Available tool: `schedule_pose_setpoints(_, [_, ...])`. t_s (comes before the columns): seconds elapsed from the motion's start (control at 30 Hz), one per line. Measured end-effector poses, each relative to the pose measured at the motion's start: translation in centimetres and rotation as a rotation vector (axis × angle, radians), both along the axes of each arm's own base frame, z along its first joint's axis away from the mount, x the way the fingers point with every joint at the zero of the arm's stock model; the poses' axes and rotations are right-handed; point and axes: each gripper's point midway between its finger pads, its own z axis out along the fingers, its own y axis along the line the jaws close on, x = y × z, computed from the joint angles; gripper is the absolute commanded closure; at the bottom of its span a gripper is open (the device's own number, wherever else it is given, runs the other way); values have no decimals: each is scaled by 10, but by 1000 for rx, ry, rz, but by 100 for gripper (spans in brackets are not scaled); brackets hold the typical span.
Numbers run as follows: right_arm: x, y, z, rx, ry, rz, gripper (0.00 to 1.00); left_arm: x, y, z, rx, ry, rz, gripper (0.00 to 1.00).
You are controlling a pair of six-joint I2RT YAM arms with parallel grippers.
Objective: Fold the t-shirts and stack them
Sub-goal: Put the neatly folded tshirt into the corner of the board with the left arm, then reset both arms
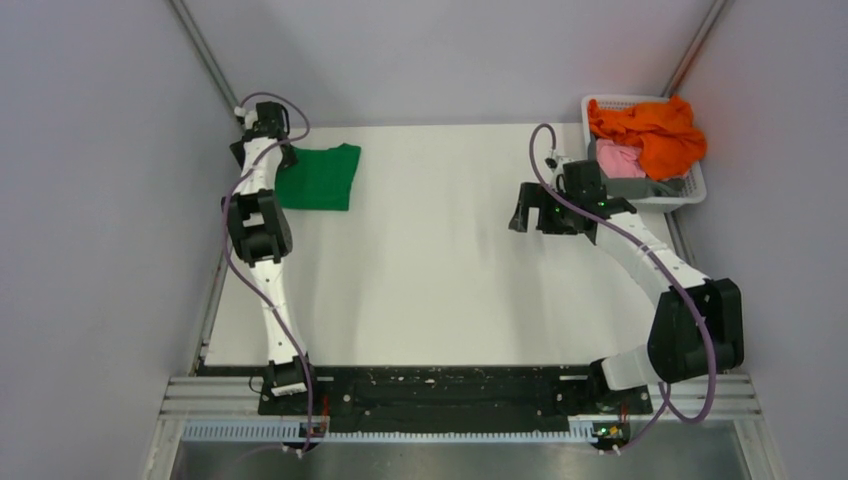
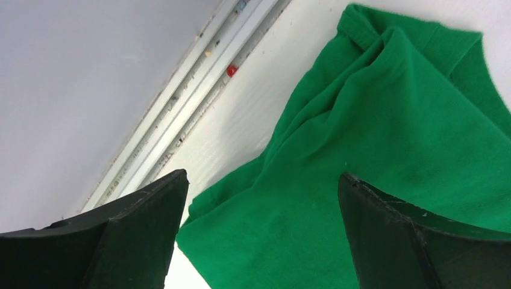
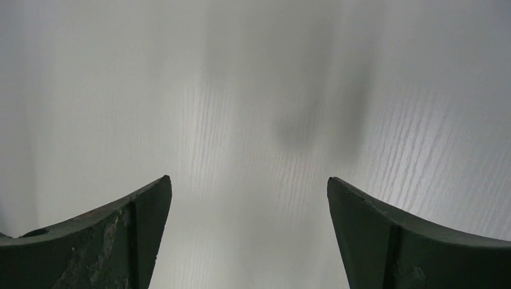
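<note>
green t-shirt (image 1: 322, 177): on table (image 1: 440, 280), far-left corner
left gripper (image 2: 262, 183): jaws wide apart, empty, over the green shirt's left edge
right gripper (image 3: 248, 183): jaws apart, empty, above bare table, well apart from green shirt
orange t-shirt (image 1: 648, 130), pink t-shirt (image 1: 620, 158): heaped in basket (image 1: 692, 190), far right

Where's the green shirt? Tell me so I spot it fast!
Look at the white table, then its far left corner, by the left gripper. The bright green cloth t-shirt lies alone; the orange shirt, pink shirt and grey shirt are heaped in the white plastic lattice basket.
</note>
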Motion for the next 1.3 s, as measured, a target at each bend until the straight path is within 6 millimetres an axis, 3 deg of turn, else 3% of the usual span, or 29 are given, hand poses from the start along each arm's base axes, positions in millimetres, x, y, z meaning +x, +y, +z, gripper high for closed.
schedule_pose_setpoints(0.1, [-1,3,-3,11,15,12,1,-6,-3,-11,-15,0,2,1])
schedule_pose_setpoints(0.17, [-2,4,-6,15,24,18,1,-21,-9,-22,-36,7,3,1])
schedule_pose_setpoints(0.23, [-2,5,-7,20,31,23,1,-34,-15,-19,-50,-25,0,1])
schedule_pose_setpoints(0.33, [-3,7,-7,27,32,31,1,-68,-26,-6,-77,-40,-12,1])
schedule_pose_setpoints(0.5, [-3,8,-7,26,26,39,1,-104,-43,31,-117,-137,8,1])
schedule_pose_setpoints(0.67, [-5,6,-6,28,1,35,1,-139,-64,41,-162,-168,29,1])
schedule_pose_setpoints(0.8, [-13,-5,-2,6,-51,-11,1,-179,-107,44,-188,-150,-31,1])
schedule_pose_setpoints(0.97, [-30,-23,-2,-2,-129,-114,1,-229,-204,78,-301,-266,-304,1])
schedule_pose_setpoints(1.03, [-37,-30,-8,-8,-134,-160,1,-245,-226,89,-352,-311,-368,1])
schedule_pose_setpoints(1.1, [-45,-38,-15,-15,-136,-210,1,-255,-232,90,-386,-324,-383,1])
schedule_pose_setpoints(1.3, [-59,-57,-24,-16,-164,-342,1,-287,-240,59,-463,-236,-381,1])
